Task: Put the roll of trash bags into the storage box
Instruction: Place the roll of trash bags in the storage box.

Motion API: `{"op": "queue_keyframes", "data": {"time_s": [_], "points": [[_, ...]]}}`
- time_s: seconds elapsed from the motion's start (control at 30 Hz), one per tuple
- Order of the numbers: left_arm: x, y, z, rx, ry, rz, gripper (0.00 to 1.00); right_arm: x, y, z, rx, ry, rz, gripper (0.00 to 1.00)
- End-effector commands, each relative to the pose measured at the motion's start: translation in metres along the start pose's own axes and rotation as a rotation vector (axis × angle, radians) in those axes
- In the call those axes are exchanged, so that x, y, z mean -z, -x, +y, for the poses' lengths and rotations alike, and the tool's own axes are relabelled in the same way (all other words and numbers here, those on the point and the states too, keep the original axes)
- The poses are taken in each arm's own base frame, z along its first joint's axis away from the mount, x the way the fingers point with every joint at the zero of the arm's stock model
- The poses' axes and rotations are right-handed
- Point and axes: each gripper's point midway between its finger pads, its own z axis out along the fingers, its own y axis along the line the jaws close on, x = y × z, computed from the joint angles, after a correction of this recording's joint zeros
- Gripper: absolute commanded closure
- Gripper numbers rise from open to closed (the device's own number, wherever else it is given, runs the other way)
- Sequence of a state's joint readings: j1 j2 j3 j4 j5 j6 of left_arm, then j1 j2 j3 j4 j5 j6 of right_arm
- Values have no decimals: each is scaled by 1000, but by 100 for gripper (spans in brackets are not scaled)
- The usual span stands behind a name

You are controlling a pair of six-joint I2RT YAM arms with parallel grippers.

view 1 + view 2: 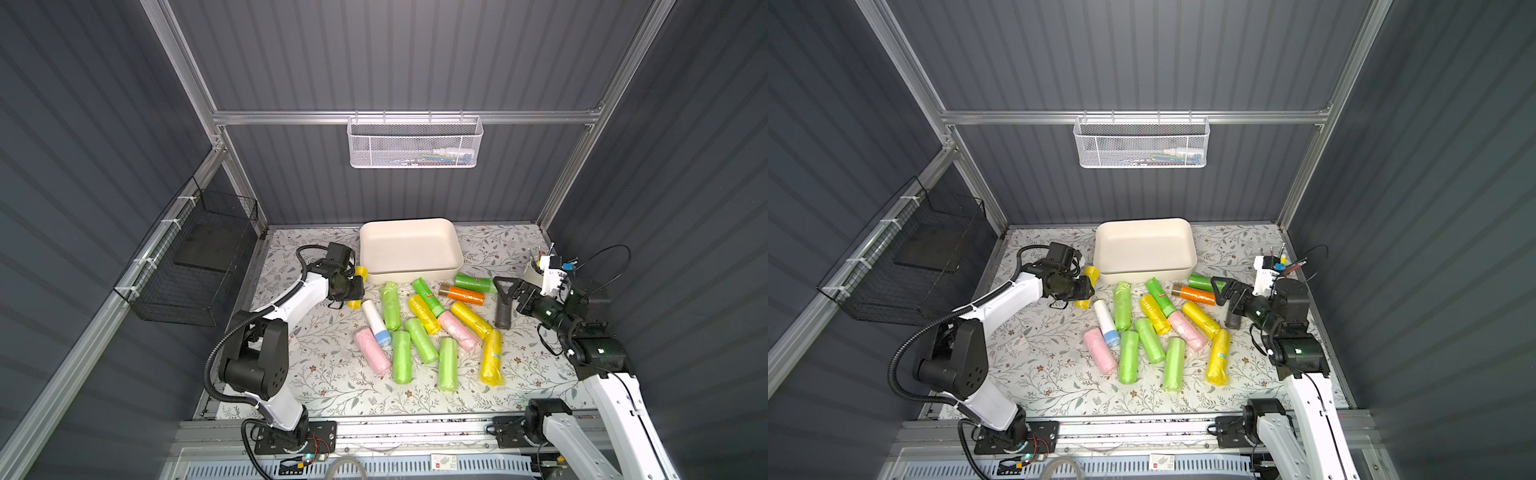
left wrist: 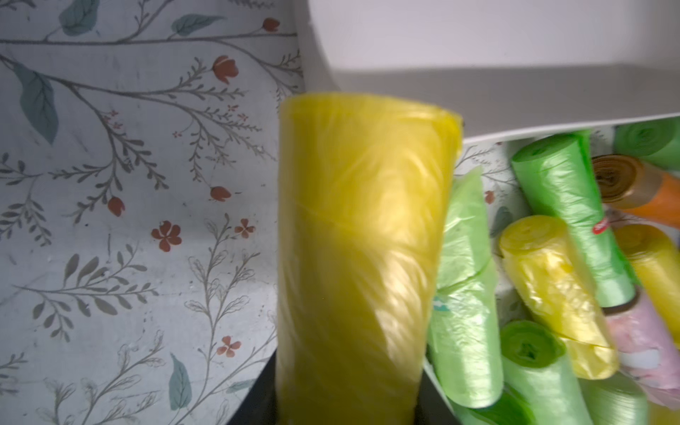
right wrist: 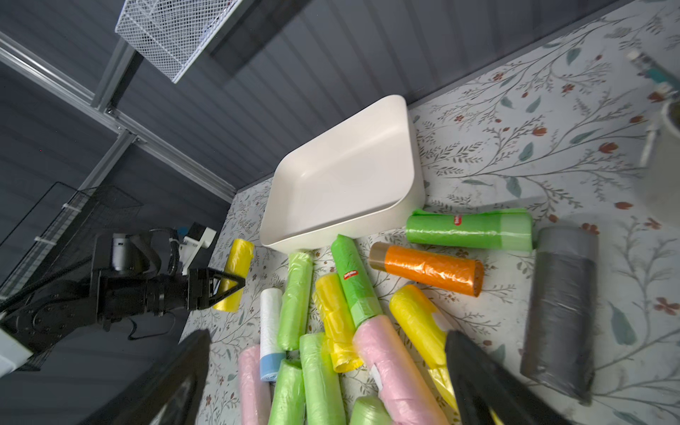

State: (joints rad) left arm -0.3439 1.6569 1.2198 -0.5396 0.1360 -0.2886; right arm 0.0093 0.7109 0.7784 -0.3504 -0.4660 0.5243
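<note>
The yellow roll (image 2: 360, 257) is outside the storage box (image 1: 409, 272), just beside its near-left corner and above the floral table (image 1: 332, 374). The left gripper (image 1: 353, 289) pinches the roll at mid-length. The right gripper (image 1: 508, 293) has its fingers spread and grips nothing, well above the dark grey roll (image 1: 503, 318).

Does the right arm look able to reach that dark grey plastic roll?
Probably yes: the open right gripper hovers well above the dark grey plastic roll, which lies clear of the pile.
</note>
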Motion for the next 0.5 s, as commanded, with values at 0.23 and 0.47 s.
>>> {"op": "queue_keyframes", "data": {"time_s": [0.23, 0.47], "points": [[33, 50, -45, 14, -131, -98, 60, -7, -5, 16, -14, 118, 27, 1], [20, 90, -54, 16, -136, -152, 61, -5, -6, 19, -35, 133, 37, 1]]}}
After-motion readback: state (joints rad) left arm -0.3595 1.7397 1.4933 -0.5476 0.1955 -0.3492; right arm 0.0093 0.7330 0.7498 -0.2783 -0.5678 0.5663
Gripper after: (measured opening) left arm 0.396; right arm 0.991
